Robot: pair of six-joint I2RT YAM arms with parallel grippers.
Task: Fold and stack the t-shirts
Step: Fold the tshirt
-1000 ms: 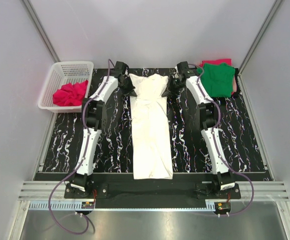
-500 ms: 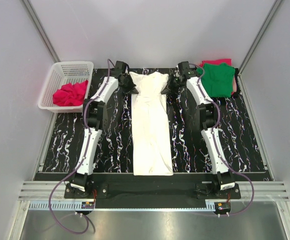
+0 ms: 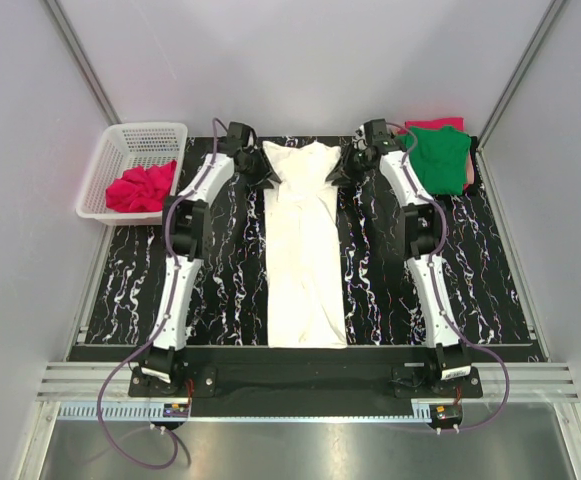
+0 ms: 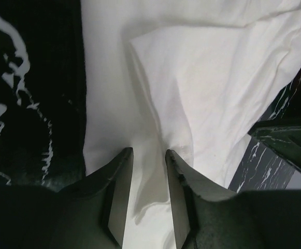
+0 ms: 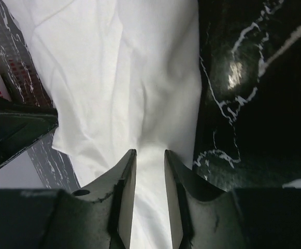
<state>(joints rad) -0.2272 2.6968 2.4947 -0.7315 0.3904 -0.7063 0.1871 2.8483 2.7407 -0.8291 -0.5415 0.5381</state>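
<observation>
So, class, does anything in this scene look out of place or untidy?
Only the crumpled pinkish-red cotton t-shirt in the white plastic basket looks untidy: bunched, not folded. The white t-shirt lies straight in a long strip; the green t-shirt sits folded at far right.

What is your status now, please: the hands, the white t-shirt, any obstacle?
Left hand open, right hand open, both at far end of white t-shirt. It lies flat, folded to a long strip. No obstacle seen.

Spread shirt (image 3: pixel 305 250) mid-mat (image 3: pixel 225 300), basket (image 3: pixel 146 128) at far left, shirt stack (image 3: pixel 440 160) at far right.
</observation>
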